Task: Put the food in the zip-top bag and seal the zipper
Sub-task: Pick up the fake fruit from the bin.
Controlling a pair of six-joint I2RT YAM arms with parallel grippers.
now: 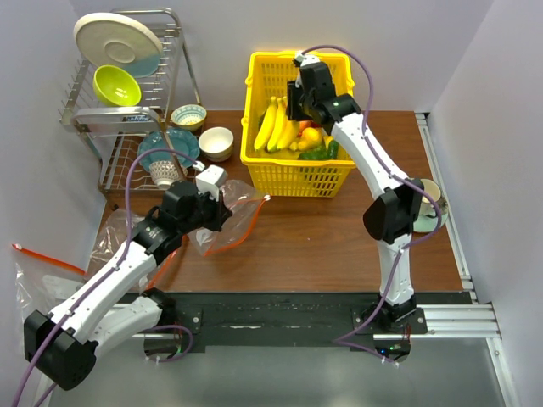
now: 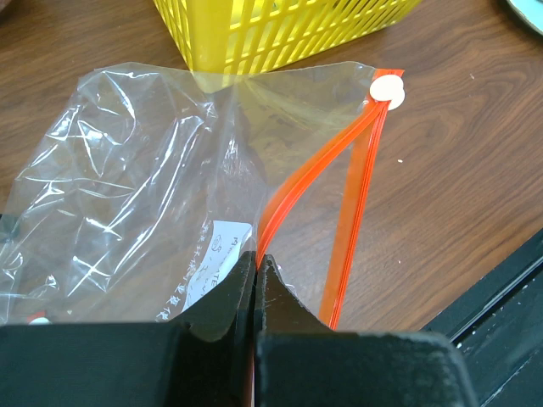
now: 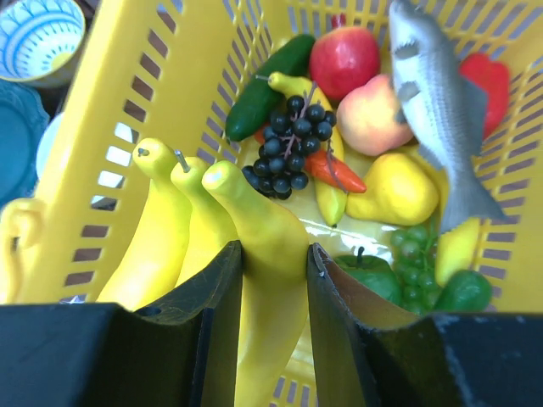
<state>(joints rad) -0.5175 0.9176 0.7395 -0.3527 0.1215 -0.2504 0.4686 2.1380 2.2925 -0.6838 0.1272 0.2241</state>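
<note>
The clear zip-top bag is held up above the wooden table left of the yellow basket. My left gripper is shut on the bag's mouth edge at the orange-red zipper, and its jaws pinch one strip. The bag is open and empty, with a white slider at the far end. My right gripper is inside the basket, shut on one banana of the yellow bunch. Green grapes, a yellow pear and a green vegetable lie in the basket.
The basket also holds a grey fish, an apple, black grapes and a cucumber. A dish rack and bowls stand at the back left. A second bag lies at the left edge.
</note>
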